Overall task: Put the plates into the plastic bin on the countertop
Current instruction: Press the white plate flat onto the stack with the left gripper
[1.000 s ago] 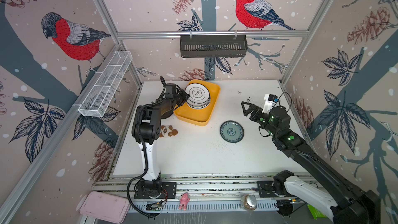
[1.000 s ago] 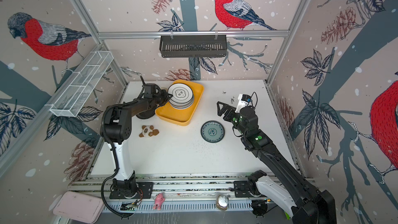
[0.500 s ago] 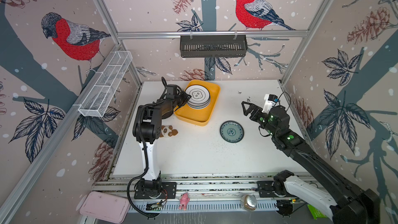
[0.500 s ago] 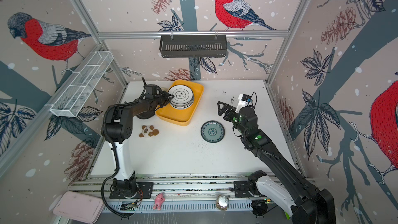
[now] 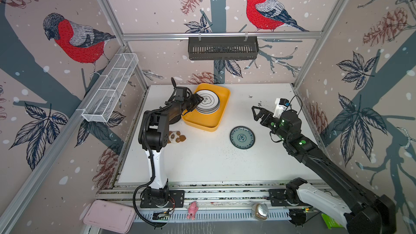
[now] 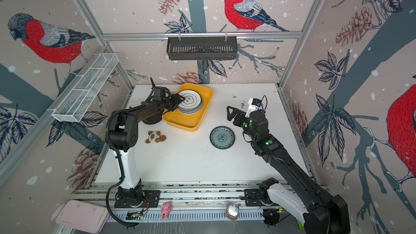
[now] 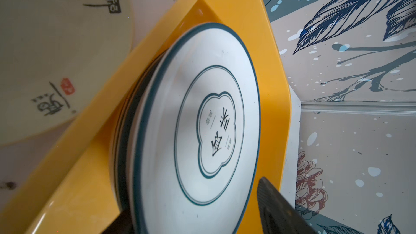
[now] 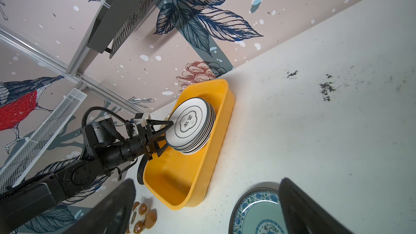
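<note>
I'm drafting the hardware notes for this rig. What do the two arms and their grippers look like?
Both arms are black with a white lowest link. The left arm carries a looping black corrugated cable; the right arm shows green lights and a white wrist block with thin black wire. Left gripper and right gripper have black skeletal triangular fingers.

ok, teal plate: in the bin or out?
Out. The teal plate lies flat on the countertop, clear of the plastic bin.

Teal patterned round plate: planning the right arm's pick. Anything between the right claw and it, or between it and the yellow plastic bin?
Nothing visible: bare white countertop lies between the right claw and the teal patterned plate, or between it and the yellow plastic bin.
</note>
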Available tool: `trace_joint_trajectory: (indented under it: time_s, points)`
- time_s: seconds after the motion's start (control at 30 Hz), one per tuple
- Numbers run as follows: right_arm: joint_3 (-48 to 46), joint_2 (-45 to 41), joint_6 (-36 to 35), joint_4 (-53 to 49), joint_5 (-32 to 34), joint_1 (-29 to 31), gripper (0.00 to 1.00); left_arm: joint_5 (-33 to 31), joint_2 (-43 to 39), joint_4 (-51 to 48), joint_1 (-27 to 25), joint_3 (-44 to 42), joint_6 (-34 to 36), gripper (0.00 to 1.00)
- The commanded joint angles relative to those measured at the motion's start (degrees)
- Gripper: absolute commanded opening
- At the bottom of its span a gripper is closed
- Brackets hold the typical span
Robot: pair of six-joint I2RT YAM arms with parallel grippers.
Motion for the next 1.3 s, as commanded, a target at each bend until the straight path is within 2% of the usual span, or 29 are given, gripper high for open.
trace_joint_trajectory:
  time_s: [0.0, 0.13, 0.37, 1.0, 1.13, 1.27]
  points:
    - [-0.54, -0.21, -0.77, 1.88, -0.50, -0.06, 1.00, -1.90, -0.38, -4.36, -0.53, 1.34, 2.78, 0.77]
    - [-0.83, -0.33, -1.03, 1.66, -1.09, -0.16, 1.00, -3.34, -0.50, -7.38, -1.11, 3.08, 4.12, 0.83]
    - [-2.08, -1.04, -0.44, 2.89, -1.22, -0.36, 1.00, -5.68, -0.16, -12.33, -2.46, 5.53, 6.96, 0.88]
    - [-3.73, -2.74, -0.25, 2.98, -1.44, -0.95, 1.00, -16.02, -0.31, -28.85, -4.04, 12.00, 17.63, 0.92]
    - [-4.08, -3.17, -0.24, 2.98, -1.55, -1.26, 1.00, -16.53, -0.23, -31.76, -4.02, 14.11, 18.18, 0.93]
    - [-4.02, -3.26, -0.37, 3.24, -1.96, -1.37, 1.00, -10.96, -2.47, -28.08, -3.92, 12.62, 18.43, 0.94]
